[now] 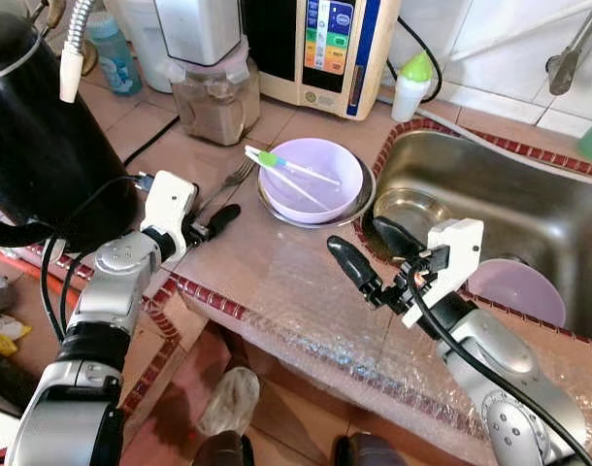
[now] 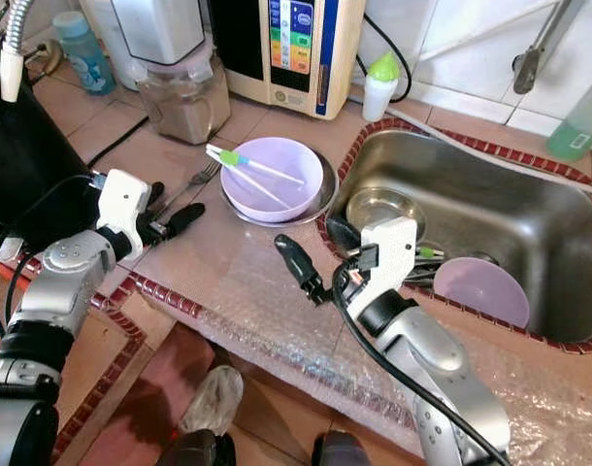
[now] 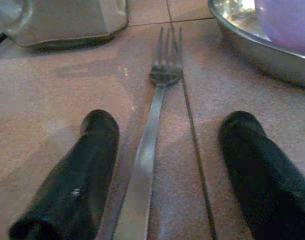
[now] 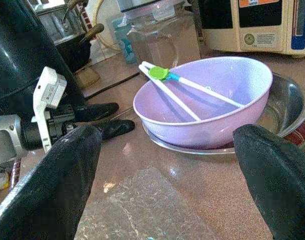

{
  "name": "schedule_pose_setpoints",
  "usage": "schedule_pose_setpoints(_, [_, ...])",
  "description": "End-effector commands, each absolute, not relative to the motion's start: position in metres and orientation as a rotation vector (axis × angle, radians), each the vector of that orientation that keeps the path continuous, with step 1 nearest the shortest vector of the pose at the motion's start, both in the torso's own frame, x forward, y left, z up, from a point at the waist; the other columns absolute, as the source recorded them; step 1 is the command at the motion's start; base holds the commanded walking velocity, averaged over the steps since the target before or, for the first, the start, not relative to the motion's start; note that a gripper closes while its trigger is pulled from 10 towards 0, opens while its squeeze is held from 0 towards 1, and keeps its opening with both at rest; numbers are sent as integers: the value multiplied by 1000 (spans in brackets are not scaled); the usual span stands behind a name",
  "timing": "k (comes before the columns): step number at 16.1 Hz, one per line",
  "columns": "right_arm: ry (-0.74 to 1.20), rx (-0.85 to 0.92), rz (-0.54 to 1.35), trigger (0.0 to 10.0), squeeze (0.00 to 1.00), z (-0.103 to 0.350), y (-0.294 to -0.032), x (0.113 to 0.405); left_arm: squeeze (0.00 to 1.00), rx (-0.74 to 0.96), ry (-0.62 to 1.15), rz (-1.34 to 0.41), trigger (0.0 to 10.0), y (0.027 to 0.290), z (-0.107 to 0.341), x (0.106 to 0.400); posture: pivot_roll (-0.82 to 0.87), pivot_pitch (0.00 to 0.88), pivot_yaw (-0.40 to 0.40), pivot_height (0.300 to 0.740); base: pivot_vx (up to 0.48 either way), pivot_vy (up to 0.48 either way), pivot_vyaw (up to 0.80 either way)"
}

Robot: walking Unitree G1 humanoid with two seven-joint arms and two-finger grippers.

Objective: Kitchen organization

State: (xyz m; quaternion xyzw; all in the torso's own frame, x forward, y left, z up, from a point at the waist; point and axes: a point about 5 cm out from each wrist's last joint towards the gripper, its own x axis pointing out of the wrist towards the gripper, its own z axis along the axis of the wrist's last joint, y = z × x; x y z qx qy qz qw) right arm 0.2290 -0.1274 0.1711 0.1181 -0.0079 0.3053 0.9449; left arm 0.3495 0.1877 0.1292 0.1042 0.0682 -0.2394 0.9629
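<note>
Left arm: extended forward and low, wrist level, left tool just above the bench, fingers spread apart with nothing clamped. Right arm: bent at the elbow, reaching inward, right tool raised above the bench, fingers spread wide and empty.

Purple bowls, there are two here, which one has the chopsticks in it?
The pale purple plastic bowl on the counter, sitting in a steel dish, holds the white training chopsticks. The other purple bowl lies in the steel sink.
</note>
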Motion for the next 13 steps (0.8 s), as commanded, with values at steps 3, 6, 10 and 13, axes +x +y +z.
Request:
schedule_pose_setpoints(3, [11,237,634,10000,0,168,-125,229,0,205,282,-528,0,193,100,336,-139,114,5,740,0,0,0])
schedule_pose_setpoints(6, [13,230,616,10000,0,166,-125,234,0,168,246,-498,0,195,102,338,-124,107,6,740,0,0,0])
schedule_pose_setpoints(10, [7,224,596,10000,0,165,-125,240,0,109,262,-477,0,196,97,336,-118,94,4,740,0,0,0])
schedule_pose_setpoints(13, [-1,214,574,10000,0,165,-127,243,0,86,271,-465,0,194,94,330,-114,88,4,740,0,0,0])
